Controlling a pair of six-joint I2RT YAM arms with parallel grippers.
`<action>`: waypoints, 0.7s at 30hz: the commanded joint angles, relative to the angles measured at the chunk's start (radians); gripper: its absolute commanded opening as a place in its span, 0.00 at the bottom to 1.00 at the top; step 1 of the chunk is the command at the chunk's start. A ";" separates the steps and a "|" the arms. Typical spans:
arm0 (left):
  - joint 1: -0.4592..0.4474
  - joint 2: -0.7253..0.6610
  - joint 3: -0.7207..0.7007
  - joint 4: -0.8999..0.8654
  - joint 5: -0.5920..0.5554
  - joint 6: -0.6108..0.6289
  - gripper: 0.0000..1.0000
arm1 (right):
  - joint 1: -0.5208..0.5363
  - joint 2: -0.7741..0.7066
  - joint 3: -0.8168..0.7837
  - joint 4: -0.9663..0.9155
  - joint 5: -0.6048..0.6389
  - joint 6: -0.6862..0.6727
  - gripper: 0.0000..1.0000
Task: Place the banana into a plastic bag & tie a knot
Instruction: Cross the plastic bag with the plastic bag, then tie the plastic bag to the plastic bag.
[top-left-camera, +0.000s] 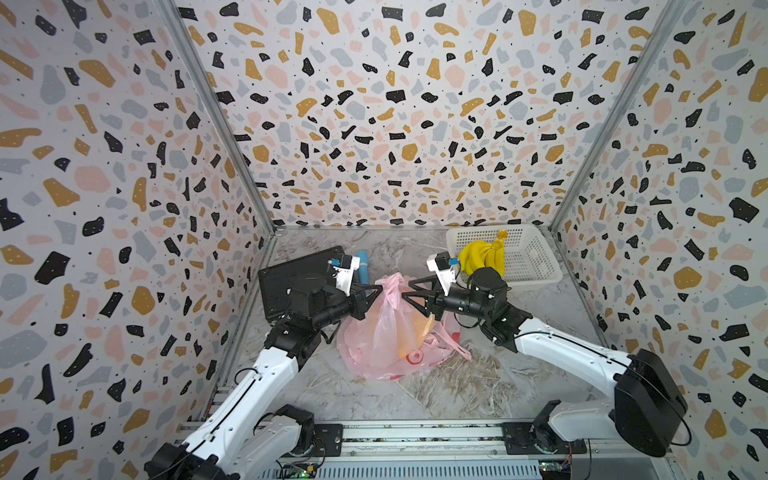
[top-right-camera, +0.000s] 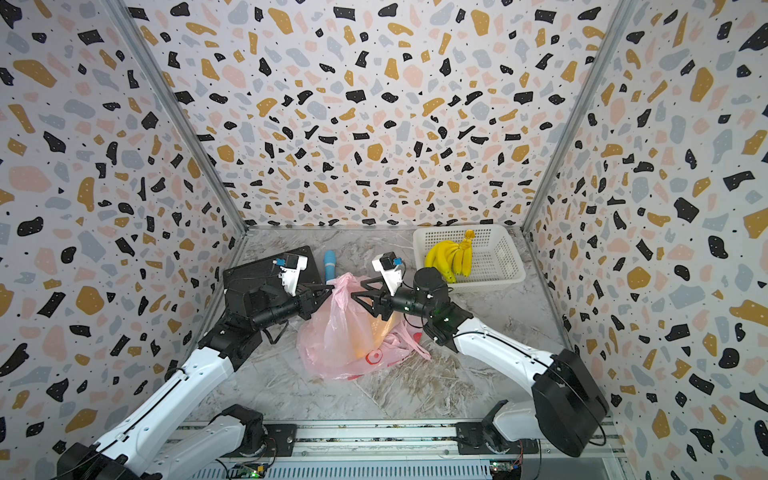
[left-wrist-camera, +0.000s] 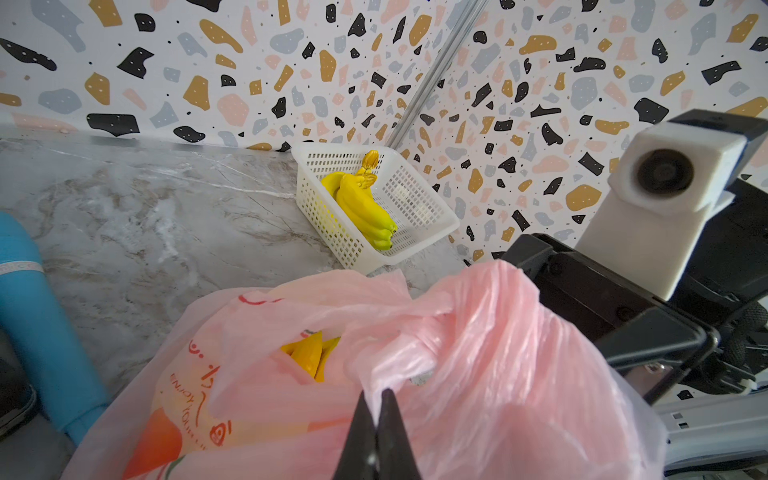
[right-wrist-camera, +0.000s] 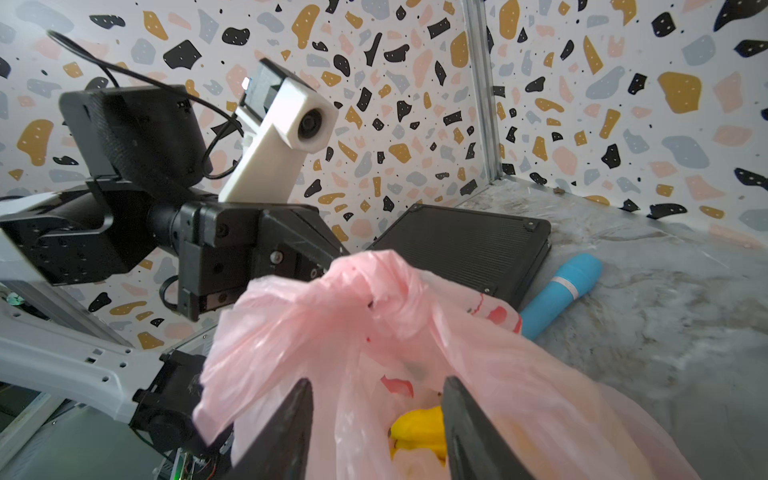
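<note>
Taking the far wall as twelve o'clock in both top views, the thin pink translucent plastic bag (top-left-camera: 386, 336) sits mid-table on the grey marbled tabletop (top-left-camera: 457, 386), its neck bunched and twisted upward; the yellow banana (left-wrist-camera: 309, 353) lies inside it, visible through the mouth in both wrist views; a loose pink handle loop (top-left-camera: 455, 347) trails on the table at four o'clock of the bag. The left gripper (top-left-camera: 375, 291) meets the bunched neck from nine o'clock, jaws pressed together on a pinch of the pink film; the right gripper (top-left-camera: 409, 291) faces it from three o'clock, jaws spread apart, holding nothing; in the right wrist view the film lies between them, though whether they touch it I cannot tell. At two o'clock of the bag, in the far corner, stands a white perforated plastic basket (top-left-camera: 536, 259) holding a bunch of yellow bananas (top-left-camera: 482, 255); at eleven o'clock, just beyond the bag, lies a light blue cylindrical bottle (top-left-camera: 363, 266); at ten o'clock lies a flat black ribbed case (top-left-camera: 286, 272), partly under the left arm.
</note>
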 joint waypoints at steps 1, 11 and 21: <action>0.004 -0.016 0.024 0.014 -0.004 0.016 0.00 | 0.004 -0.099 -0.026 -0.115 0.026 -0.056 0.54; 0.003 -0.031 0.024 0.013 -0.005 0.012 0.00 | 0.099 -0.168 0.034 -0.217 0.010 -0.041 0.56; 0.003 -0.046 0.010 0.025 0.001 0.002 0.00 | 0.142 -0.044 0.168 -0.318 0.086 0.007 0.64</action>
